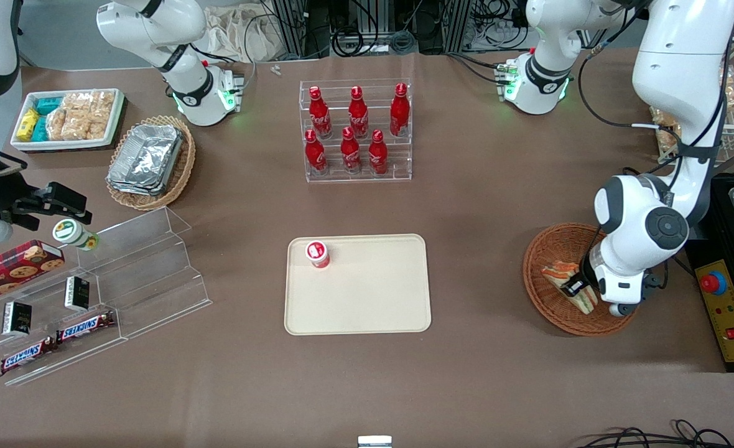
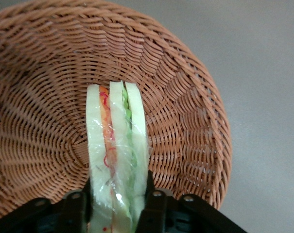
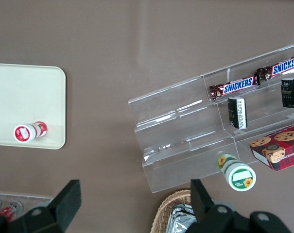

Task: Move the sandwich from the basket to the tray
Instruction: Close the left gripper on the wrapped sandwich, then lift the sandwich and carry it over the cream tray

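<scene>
The sandwich (image 1: 569,283) (image 2: 116,155), a plastic-wrapped wedge with orange-red and green filling, lies in the reddish-brown wicker basket (image 1: 547,308) (image 2: 40,87) toward the working arm's end of the table. My gripper (image 1: 577,287) (image 2: 118,201) is down inside the basket, its black fingers (image 2: 154,201) pressed against both bread faces, shut on the sandwich. The beige tray (image 1: 367,298) (image 3: 20,97) lies flat mid-table with a small red-and-white pot (image 1: 318,253) (image 3: 29,131) standing on the corner farthest from the front camera, toward the parked arm.
A clear rack of red bottles (image 1: 356,130) stands farther from the front camera than the tray. A black box with a red stop button (image 1: 724,311) sits beside the basket at the table's end. A clear stepped shelf with snack bars (image 1: 87,298) sits toward the parked arm's end.
</scene>
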Available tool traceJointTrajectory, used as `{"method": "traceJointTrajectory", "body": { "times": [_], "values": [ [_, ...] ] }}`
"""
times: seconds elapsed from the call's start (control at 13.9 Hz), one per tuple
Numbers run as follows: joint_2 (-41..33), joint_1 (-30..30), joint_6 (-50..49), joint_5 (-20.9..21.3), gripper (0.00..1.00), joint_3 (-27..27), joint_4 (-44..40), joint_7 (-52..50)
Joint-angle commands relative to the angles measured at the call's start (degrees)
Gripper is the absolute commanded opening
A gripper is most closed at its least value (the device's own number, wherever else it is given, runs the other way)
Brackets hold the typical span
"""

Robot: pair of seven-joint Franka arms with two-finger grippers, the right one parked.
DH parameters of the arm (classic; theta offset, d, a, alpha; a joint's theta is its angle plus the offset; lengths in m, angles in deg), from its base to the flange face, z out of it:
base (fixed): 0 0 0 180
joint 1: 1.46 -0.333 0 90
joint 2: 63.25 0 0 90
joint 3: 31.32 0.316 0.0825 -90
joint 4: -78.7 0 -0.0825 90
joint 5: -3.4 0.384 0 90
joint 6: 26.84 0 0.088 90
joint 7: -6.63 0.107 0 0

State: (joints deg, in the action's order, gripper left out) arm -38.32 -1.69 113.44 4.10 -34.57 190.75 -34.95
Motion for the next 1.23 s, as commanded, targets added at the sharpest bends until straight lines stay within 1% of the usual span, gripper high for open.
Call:
{"method": "traceJointTrajectory", "body": {
  "times": [0.0, 0.07, 0.22, 0.36, 0.5, 0.58, 0.79, 0.94, 1.01, 1.08, 1.15],
  "values": [
    [-6.11, 0.4, -7.18, 0.71, 0.0, 0.09, 0.37, -1.75],
    [-7.6, 0.49, -11.21, 0.71, 0.0, 0.0, -0.94, -1.75],
    [-11.12, 0.49, -22.27, 0.53, 0.0, -0.26, -5.41, -1.58],
    [-12.71, 0.49, -34.66, -0.16, 0.0, -1.92, -13.39, -1.57],
    [-12.28, 0.49, -44.08, -0.52, 0.0, -4.29, -22.01, -1.92],
    [-12.19, 0.49, -46.21, -0.61, 0.0, -6.04, -23.79, -2.19],
    [-12.72, 0.57, -46.85, -0.61, 0.0, -9.92, -24.07, -2.28],
    [-11.32, 0.75, -45.62, 0.27, 0.0, -14.13, -24.07, -2.37],
    [-10.44, 1.71, -44.75, 1.4, 0.0, -15.8, -24.16, -2.97],
    [-10.26, 3.02, -43.96, 2.63, 0.0, -16.25, -24.16, -3.07],
    [-9.56, 4.17, -43.77, 2.47, 0.0, -16.43, -24.16, -2.11]
  ]
}}
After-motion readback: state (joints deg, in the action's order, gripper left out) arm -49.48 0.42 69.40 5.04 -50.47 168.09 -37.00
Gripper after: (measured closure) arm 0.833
